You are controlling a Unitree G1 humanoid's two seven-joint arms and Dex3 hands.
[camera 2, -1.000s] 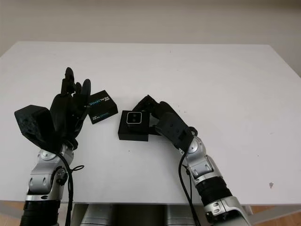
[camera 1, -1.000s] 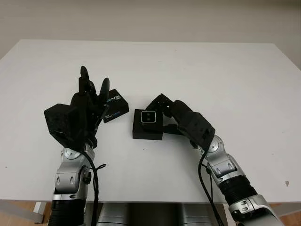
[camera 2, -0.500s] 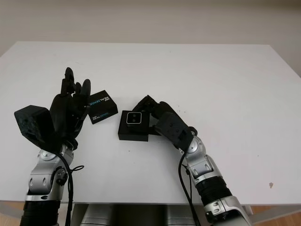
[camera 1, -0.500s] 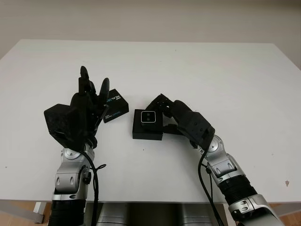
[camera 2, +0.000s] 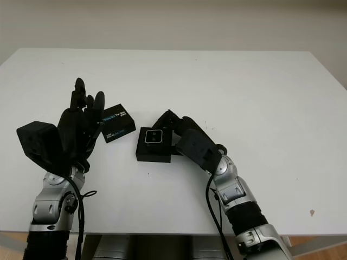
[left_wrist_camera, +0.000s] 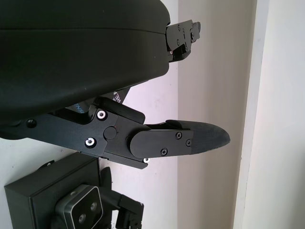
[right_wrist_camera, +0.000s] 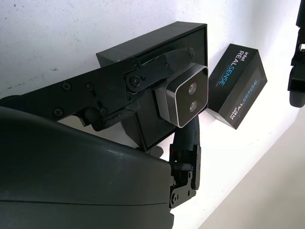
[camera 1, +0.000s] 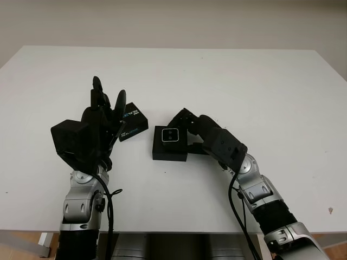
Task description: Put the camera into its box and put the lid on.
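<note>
A small silver-faced camera (camera 1: 171, 135) with two lenses sits at the open black box (camera 1: 169, 149) in the middle of the table. My right hand (camera 1: 185, 130) is shut on it from the right, and in the right wrist view one finger (right_wrist_camera: 152, 67) lies along one side of the camera (right_wrist_camera: 183, 95) and another along the opposite side. The black lid (camera 1: 133, 121), printed "intel REALSENSE", lies tilted on the table just left of the box. My left hand (camera 1: 104, 111) is open and raised upright beside the lid, not touching it.
The white table (camera 1: 227, 81) stretches wide behind and to the right of the box. Its front edge runs close below both forearms. A small dark speck (camera 1: 330, 210) marks the near right corner.
The right hand and forearm have stayed in place. Camera, box, lid and left hand have stayed in place.
</note>
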